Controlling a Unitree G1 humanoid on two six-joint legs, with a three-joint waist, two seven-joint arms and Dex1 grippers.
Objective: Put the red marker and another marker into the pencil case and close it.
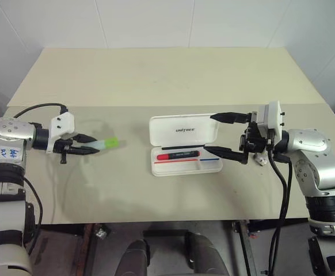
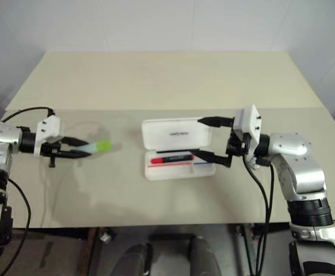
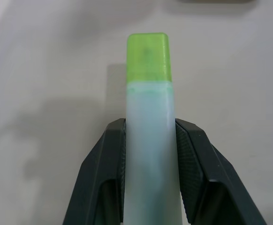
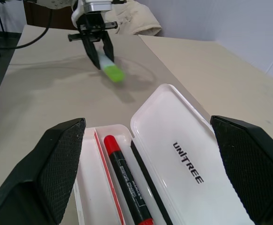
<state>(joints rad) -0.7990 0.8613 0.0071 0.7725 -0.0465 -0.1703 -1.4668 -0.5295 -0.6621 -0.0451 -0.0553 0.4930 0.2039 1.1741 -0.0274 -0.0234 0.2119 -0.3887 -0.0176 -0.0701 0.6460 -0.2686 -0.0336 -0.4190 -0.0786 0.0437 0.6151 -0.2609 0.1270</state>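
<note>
1. Light is even, soft and fairly bright across the table point(image 1: 156, 75); nothing is blown out.
2. Shadows are faint and blurred. A pale ring-shaped one lies on the table around the green highlighter point(image 1: 105, 143), spreading towards 6 o'clock.
3. In the left wrist view a broad grey shadow sits at 9 o'clock of the highlighter, with a darker strip just beside its cap.
4. The pencil case point(image 1: 185, 131) lid shows a mild sheen but no hard glare; its lettering stays readable.
5. In the right wrist view the right gripper's fingers point(image 4: 56, 164) are soft, while the case is sharp.
6. In the head views the table's edges bow slightly towards the corners.
</note>
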